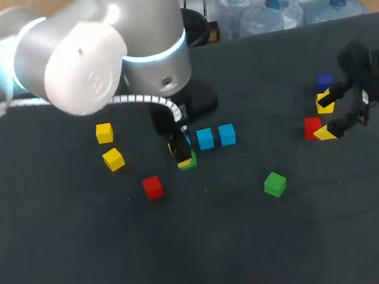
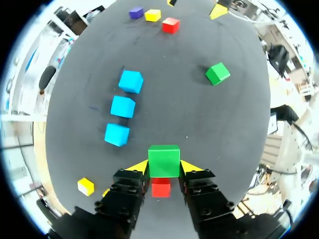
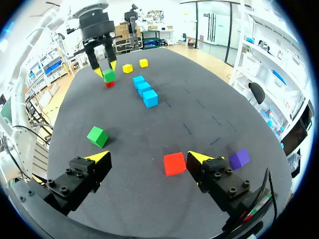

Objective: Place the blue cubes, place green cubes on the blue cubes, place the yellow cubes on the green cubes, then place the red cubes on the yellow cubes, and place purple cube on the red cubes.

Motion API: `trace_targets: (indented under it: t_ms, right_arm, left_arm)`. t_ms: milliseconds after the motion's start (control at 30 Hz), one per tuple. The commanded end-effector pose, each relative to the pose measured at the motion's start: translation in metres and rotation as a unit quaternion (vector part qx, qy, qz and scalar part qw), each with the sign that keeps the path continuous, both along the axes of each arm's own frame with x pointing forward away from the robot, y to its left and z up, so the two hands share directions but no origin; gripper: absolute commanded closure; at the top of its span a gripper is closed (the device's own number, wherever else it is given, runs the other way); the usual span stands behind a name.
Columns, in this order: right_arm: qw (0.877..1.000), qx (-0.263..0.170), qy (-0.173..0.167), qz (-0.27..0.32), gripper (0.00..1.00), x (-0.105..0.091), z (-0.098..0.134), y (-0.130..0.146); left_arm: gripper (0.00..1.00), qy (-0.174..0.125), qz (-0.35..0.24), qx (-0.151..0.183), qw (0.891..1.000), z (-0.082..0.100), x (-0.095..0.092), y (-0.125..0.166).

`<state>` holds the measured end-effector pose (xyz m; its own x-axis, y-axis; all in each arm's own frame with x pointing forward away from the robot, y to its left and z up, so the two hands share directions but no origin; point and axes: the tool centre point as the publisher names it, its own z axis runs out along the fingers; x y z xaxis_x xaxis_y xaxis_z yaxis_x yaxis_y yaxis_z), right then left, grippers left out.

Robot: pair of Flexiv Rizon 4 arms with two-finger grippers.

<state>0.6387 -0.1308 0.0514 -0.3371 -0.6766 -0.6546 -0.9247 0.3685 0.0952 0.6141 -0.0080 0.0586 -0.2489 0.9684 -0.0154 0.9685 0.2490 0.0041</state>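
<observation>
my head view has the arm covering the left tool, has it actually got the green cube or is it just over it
observer: Yes, it has it. The left tool is shut on the green cube, with a yellow tip on each of two opposite sides.
operator: i only count two blue cubes, is there a third
observer: Yes. The left wrist view shows three blue cubes in a row beside the left tool. One of them is hidden in your view.
operator: right tool holding anything
observer: No. The right tool is open, and a red cube lies on the table between its spread fingers.
</observation>
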Motion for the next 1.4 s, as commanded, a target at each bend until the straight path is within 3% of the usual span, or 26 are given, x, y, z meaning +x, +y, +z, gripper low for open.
trace_targets:
  t_ms: [33, 767, 1400]
  right_arm:
    - [1.0, 0.0, 0.0, 0.0, 0.0, 0.0, 0.0, 0.0]
    - [1.0, 0.0, 0.0, 0.0, 0.0, 0.0, 0.0, 0.0]
    - [1.0, 0.0, 0.0, 0.0, 0.0, 0.0, 0.0, 0.0]
  left_arm:
    - [1.0, 0.015, -0.039, -0.003, 0.999, 0.005, 0.01, -0.004]
    - [1.0, -0.001, -0.094, 0.014, 0.995, 0.008, 0.04, -0.014]
    - [1.0, 0.005, -0.116, 0.012, 0.993, -0.006, 0.06, -0.017]
